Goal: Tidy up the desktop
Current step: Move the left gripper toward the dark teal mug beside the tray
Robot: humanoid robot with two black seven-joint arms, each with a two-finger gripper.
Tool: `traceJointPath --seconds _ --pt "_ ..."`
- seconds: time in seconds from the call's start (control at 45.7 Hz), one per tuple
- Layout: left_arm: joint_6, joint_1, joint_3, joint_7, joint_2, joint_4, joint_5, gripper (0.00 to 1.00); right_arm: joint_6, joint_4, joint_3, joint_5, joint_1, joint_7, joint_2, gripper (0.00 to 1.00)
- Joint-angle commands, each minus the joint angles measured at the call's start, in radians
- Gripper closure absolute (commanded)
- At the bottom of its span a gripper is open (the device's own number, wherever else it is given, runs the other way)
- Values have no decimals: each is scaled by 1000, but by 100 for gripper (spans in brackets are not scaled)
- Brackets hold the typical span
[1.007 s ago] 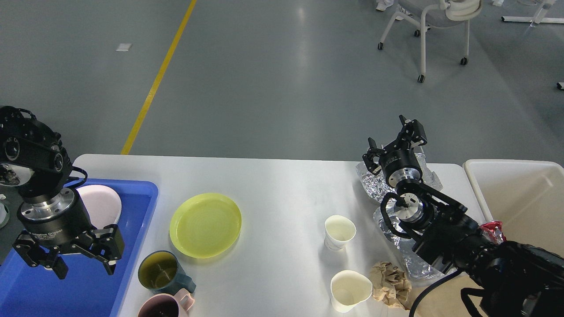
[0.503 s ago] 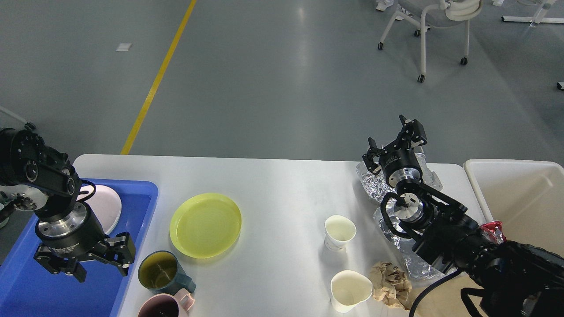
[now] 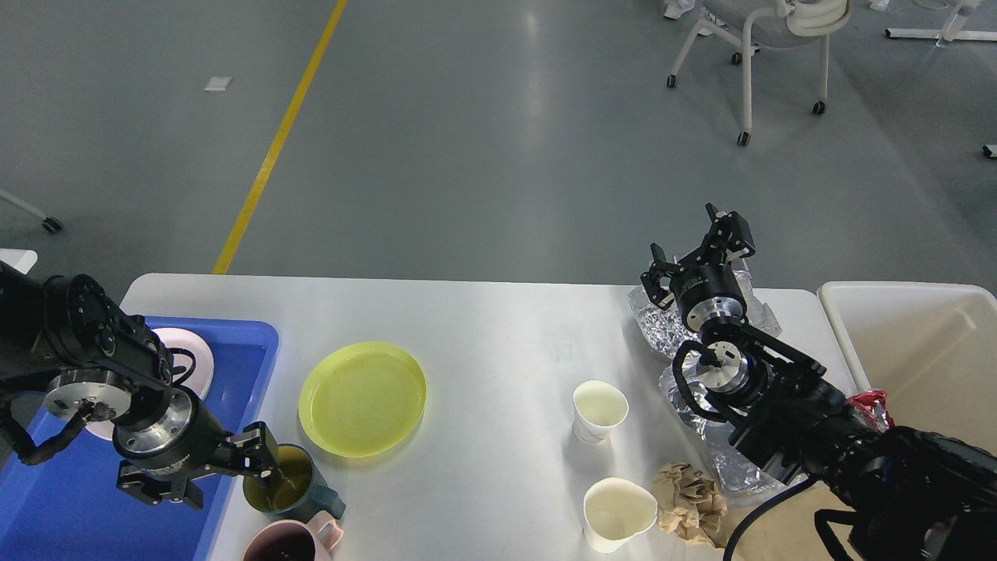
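The desktop (image 3: pixel 498 327) was seen filling the lower half of the head view, its near edge cut off by the frame. The left gripper (image 3: pixel 206 475) was held with its fingers spread at the rim of a dark teal mug (image 3: pixel 292 483); one finger appeared to lie over the mug's mouth, though contact could not be made out. A pink mug (image 3: pixel 292 543) just below it was cropped at the bottom edge. A blue tray (image 3: pixel 234 374) at the left was largely hidden by the arm, as was a white plate (image 3: pixel 195 358) inside it. A yellow plate (image 3: pixel 362 397) lay just beside the tray.

The right gripper (image 3: pixel 701 245) was raised open and empty over crumpled foil (image 3: pixel 662 319), which was partly covered by the arm. Two paper cups (image 3: pixel 600 409) and a brown paper wad (image 3: pixel 689 502) were seen near the foil. A bin (image 3: pixel 919 343) was cut off at the right.
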Motion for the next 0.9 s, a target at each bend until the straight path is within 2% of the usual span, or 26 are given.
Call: traceJointPath --seconds 0.0,0.306,0.438,0.657,0.875 --pt "67 30 0 0 -5 0 -4 25 0 0 -1 0 0 0 0 0" --pt "103 56 -5 0 -11 1 -48 26 0 -1 -1 0 0 0 0 0" --pt "117 76 -15 3 -25 1 -84 33 0 0 -1 0 0 0 0 0" --pt "206 122 -31 5 -38 3 -91 35 0 0 1 0 0 0 1 0" --pt "261 145 -60 5 -41 6 -153 36 0 0 1 0 0 0 1 0"
